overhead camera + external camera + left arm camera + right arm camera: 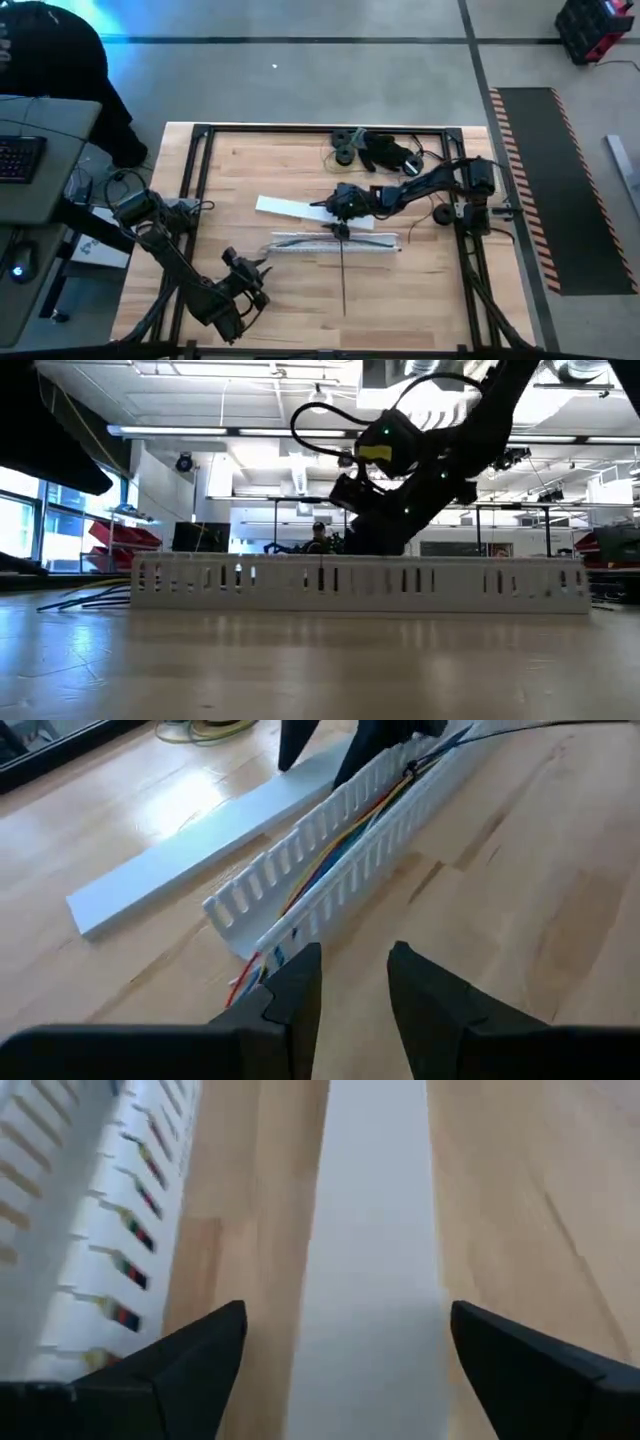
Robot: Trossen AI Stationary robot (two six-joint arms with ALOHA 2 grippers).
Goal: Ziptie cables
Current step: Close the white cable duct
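Near the middle of the tabletop [420, 290]: a white slotted cable duct [335, 243], lying lengthwise. Inside it, the cables [335, 855], a bundle of thin coloured wires running along the channel, ends spilling out of the duct's open end nearest the left arm. Just beyond the duct, toward the far edge: a flat white cover strip [290, 207], lying at a slight angle, apart from the duct. Crossing the duct at its middle and running toward the near edge: the tail of a black zip tie.

Right hand [345, 1350] poised over the cover strip, close above it, fingers spread wide to either side of the strip, gripping nothing; duct wall with its slots just beside it. Seen from above, reaching in from the right edge to a spot between strip and duct.

Left hand [352, 985] near the near-left corner, close to the duct, aimed at its open end. Fingers slightly parted, a narrow gap between them, nothing held.

By the far edge: a cluster of small dark parts [372, 150].
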